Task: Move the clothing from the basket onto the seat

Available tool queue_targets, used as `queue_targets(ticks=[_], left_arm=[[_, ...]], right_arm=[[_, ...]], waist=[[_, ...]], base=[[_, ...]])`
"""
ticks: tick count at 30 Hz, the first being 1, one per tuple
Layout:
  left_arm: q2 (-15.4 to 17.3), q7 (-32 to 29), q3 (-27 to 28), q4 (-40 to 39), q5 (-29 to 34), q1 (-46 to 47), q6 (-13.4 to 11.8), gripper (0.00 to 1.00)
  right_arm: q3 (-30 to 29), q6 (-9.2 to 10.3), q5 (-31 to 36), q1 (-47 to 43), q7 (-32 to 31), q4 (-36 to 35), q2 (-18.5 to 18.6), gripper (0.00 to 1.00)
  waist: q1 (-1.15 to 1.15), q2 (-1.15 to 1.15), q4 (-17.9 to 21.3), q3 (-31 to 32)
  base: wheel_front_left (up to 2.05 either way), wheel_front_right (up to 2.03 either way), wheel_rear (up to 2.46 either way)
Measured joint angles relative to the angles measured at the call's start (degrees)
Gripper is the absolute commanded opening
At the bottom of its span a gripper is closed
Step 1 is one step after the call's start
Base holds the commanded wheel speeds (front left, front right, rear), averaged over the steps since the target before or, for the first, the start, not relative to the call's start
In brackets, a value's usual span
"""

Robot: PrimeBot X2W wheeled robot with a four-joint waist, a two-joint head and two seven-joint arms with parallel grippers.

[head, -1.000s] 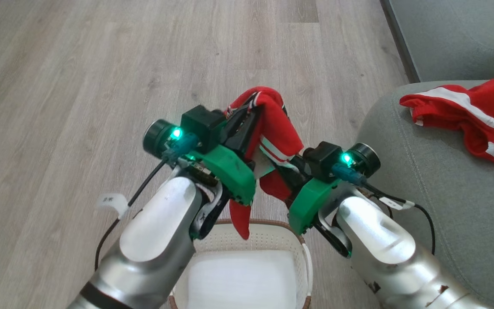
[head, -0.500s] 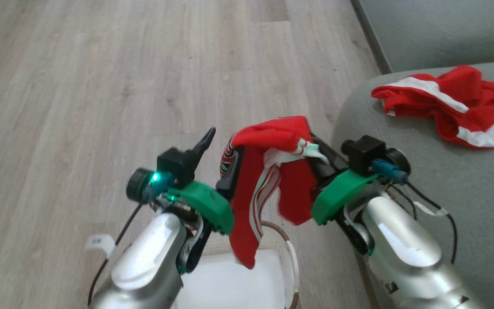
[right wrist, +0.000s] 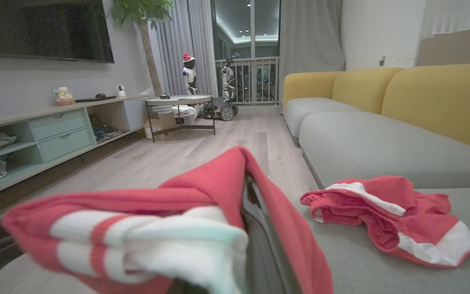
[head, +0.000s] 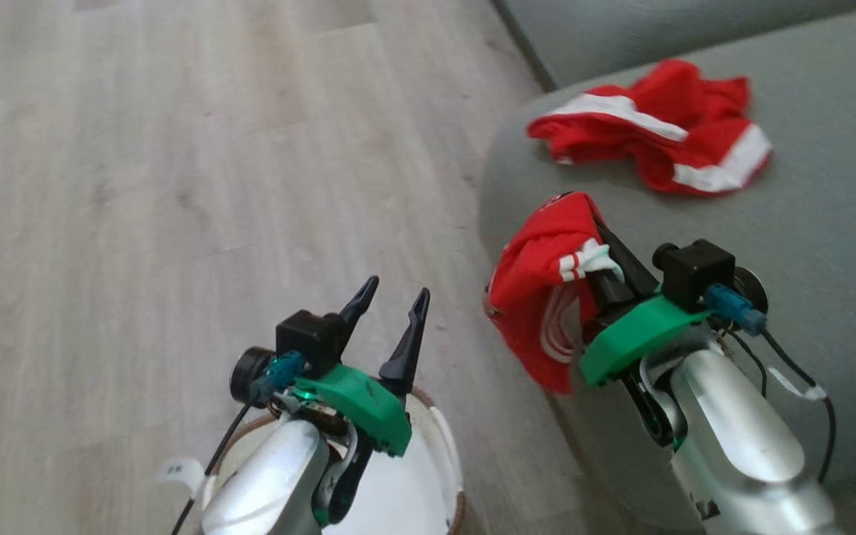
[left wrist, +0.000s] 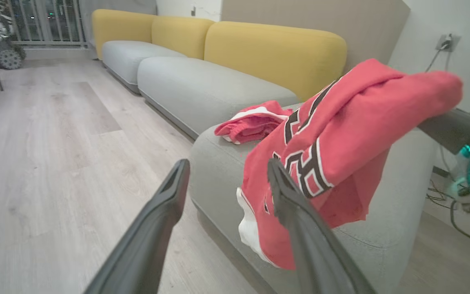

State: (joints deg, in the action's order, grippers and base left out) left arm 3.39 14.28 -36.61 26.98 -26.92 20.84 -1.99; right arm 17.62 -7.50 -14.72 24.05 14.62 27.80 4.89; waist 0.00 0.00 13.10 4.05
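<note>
Drooping limply, crumpled red clothing (head: 536, 293) hangs from the seemingly clamped right gripper (head: 596, 223); left gripper (head: 395, 294) gapes.

We note: clothing (head: 536, 290) red, white stripes, black-white lettering | seat (head: 829, 223) plain grey-green | basket (head: 444, 446) white, brown rim | floor (head: 138, 186) pale wood-grain | sofa backs (left wrist: 276, 53) yellow

Basket (head: 444, 446) on the floor (head: 138, 186) at left, seat (head: 807, 245) at right.
The basket stands near, under the left gripper (head: 391, 312) and apparently just left of the seat. The clothing (head: 539, 275) hangs from the right gripper (head: 602, 234) over the seat's near left edge, and another garment (head: 658, 141) lies farther back on the seat.
</note>
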Motion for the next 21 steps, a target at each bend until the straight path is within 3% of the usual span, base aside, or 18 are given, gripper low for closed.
queue_targets(ticks=[11, 21], left_arm=[[-0.68, 0.01, 1.76, -3.37, 1.93, -1.2, 1.02, 1.0], [-0.83, 0.01, 1.58, -5.08, 2.55, -1.16, 1.37, 1.0]], right_arm=[[-1.47, 0.0, 0.02, -1.74, -0.25, -4.99, 1.87, 0.0], [-3.12, 0.0, 0.01, -1.93, -0.52, -5.27, 2.8, 0.0]], waist=[[0.0, 0.0, 13.19, -2.51], [0.0, 0.0, 14.62, -4.13]], base=[[0.0, 0.0, 0.0], [0.0, 0.0, 0.0]])
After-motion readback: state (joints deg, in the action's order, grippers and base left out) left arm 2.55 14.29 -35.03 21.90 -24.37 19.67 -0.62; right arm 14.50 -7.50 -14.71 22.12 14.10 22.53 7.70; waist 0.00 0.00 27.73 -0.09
